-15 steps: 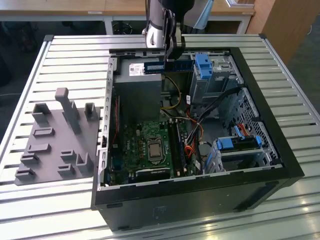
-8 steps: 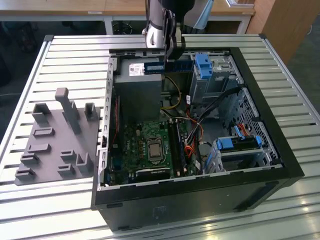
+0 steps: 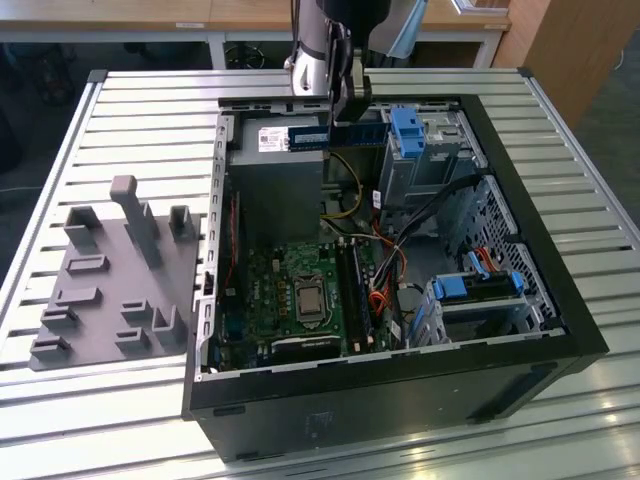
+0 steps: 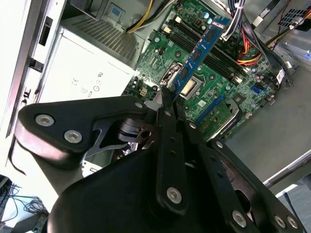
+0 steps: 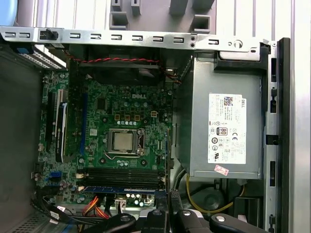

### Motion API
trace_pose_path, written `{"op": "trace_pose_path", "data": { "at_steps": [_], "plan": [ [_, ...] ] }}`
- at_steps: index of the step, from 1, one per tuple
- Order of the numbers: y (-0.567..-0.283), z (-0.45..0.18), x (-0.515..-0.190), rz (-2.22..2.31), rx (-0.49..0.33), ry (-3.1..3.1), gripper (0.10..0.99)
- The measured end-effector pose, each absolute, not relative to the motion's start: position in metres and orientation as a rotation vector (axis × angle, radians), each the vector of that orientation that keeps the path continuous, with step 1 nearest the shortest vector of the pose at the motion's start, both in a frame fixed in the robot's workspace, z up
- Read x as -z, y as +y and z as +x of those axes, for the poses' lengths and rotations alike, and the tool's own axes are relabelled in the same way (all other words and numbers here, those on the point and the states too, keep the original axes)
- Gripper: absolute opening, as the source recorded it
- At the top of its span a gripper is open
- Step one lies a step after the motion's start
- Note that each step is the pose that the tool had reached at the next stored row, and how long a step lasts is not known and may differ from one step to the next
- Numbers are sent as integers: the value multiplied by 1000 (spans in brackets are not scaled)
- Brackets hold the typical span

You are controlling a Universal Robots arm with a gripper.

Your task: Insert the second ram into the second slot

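The second ram [image 3: 312,135] is a long dark blue stick with a white label, held level above the back of the open computer case. My gripper [image 3: 340,116] is shut on it near its middle. In the second wrist view the ram [image 4: 204,43] runs out from my gripper [image 4: 167,94] over the motherboard. In the first wrist view it shows edge-on as a thin blue strip [image 5: 121,190], at right angles to the dark ram slots [image 5: 121,175] beside the processor. The slots [image 3: 352,285] lie well below the stick, on the green motherboard [image 3: 290,290].
A grey power supply [image 3: 275,170] sits under the stick. Blue drive brackets [image 3: 408,130] stand at the exterior view's right, with cables [image 3: 385,290] near the slots. A grey fixture plate [image 3: 115,280] lies on the slatted table at the exterior view's left.
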State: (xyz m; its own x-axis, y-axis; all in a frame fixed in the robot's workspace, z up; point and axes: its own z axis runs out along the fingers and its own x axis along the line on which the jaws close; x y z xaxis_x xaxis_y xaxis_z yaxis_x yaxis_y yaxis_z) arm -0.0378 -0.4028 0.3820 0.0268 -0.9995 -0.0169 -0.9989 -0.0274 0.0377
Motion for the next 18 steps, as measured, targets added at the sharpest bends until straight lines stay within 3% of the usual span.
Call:
{"op": "trace_pose_path", "data": {
  "at_steps": [18],
  "plan": [
    [-405, -38, -382, 2236, 60, -2184, 137]
  ]
}}
